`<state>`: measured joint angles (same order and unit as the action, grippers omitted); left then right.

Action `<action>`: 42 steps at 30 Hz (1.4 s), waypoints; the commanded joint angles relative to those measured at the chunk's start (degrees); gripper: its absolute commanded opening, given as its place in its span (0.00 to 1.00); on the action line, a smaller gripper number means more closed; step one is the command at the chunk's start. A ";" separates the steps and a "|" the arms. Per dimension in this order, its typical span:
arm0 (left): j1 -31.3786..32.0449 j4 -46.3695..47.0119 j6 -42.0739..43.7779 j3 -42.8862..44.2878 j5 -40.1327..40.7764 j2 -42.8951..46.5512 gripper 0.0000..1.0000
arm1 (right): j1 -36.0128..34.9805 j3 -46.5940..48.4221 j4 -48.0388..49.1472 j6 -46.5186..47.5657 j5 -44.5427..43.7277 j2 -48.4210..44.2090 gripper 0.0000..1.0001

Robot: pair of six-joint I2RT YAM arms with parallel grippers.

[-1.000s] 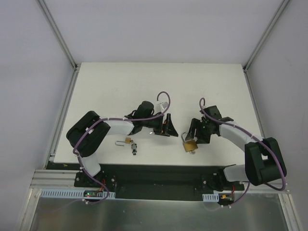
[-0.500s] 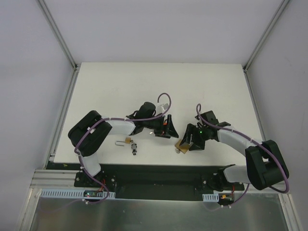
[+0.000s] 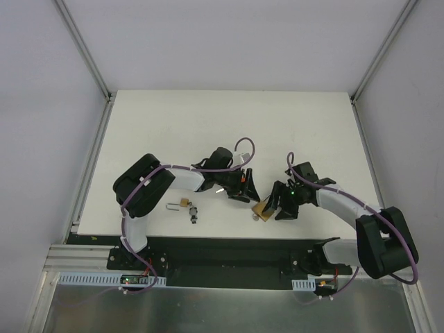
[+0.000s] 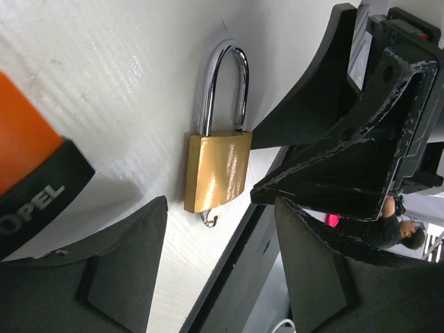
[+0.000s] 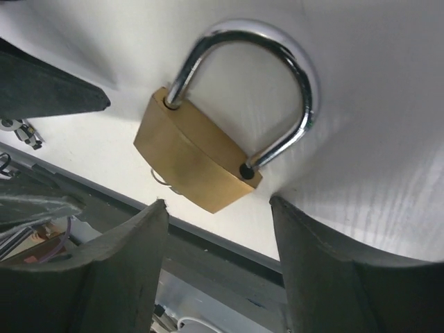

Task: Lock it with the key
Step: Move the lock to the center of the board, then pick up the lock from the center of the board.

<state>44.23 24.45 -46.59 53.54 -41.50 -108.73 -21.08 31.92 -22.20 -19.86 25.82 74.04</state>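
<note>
A brass padlock lies flat on the white table near the front edge, between my two grippers. Its steel shackle is closed: both legs sit in their holes in the body. A small wire ring pokes out at the bottom of the body. My left gripper is open and empty, with the padlock just beyond its fingertips. My right gripper is open and empty too, its tips just short of the padlock body. I cannot make out a key at this padlock.
A second, smaller brass padlock and a small dark key-like piece lie to the left near the table's front edge. The right gripper's black frame stands close beside the padlock in the left wrist view.
The padlock has shifted left along the front edge, and my right gripper has moved closer to that edge. My left gripper has moved down, closing in on the padlock from the other side.
</note>
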 commanded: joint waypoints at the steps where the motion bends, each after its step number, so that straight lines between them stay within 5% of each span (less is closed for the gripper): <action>1: 1.03 -2.29 2.64 4.46 -3.24 -1.75 0.61 | 1.92 -2.65 -3.47 0.17 -2.62 -2.06 0.58; 23: 3.23 -7.04 3.43 11.06 -7.90 -8.87 0.47 | 2.62 -4.24 3.39 0.34 -3.06 5.15 0.15; 34: 5.34 -7.04 4.93 14.84 -11.94 -10.80 0.34 | 2.62 -3.62 4.53 0.96 -3.59 6.56 0.10; 42: 5.43 -6.52 4.93 16.86 -12.29 -12.21 0.09 | 2.54 -2.83 5.06 1.49 -3.50 7.00 0.11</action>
<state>47.79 16.49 -41.65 67.72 -50.13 -120.38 -18.46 29.32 -19.99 -20.27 30.70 78.81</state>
